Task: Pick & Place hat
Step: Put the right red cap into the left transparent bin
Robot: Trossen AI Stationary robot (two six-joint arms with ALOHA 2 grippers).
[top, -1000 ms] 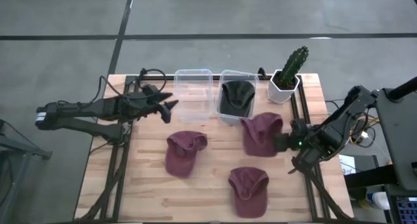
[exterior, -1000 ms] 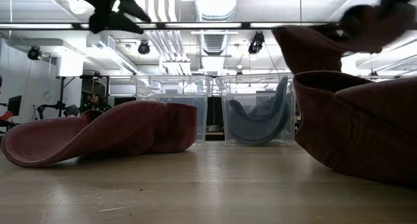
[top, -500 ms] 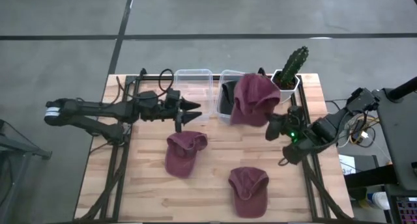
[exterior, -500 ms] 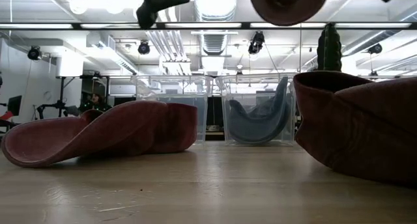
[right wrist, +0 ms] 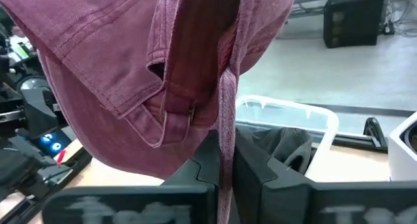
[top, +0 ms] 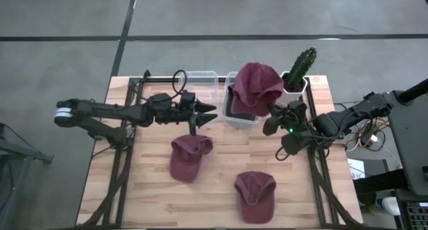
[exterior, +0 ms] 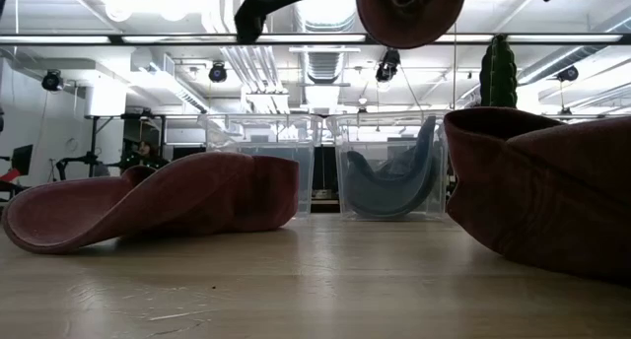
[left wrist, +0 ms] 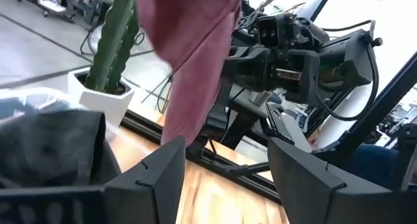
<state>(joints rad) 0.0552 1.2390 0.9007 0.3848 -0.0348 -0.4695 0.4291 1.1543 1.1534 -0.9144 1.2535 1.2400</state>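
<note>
Wooden table [top: 154,196], slatted top on a dark frame, both arms over it

Right arm reaches in from the right side; right gripper [top: 273,116] lifted above the table near the right bin. Fingers clenched on the edge of a maroon hat [top: 257,88], seen pinched between them in the right wrist view [right wrist: 221,152]. Hat hangs in the air over the right clear bin [top: 242,99], brim away from the cactus; low view shows it well above the bin rim [exterior: 404,9]

Left arm extends from the left edge; left gripper [top: 202,116] raised just in front of the left clear bin [top: 198,89], fingers part open, holding nothing [left wrist: 221,178]

Right bin holds a dark hat [exterior: 394,176]. Left bin looks bare inside

Two more maroon hats lie flat on the table: one at centre-left [top: 188,155], one near the front edge [top: 255,193]

Potted cactus [top: 297,73] in a white pot at the far right corner, just beside the right bin
</note>
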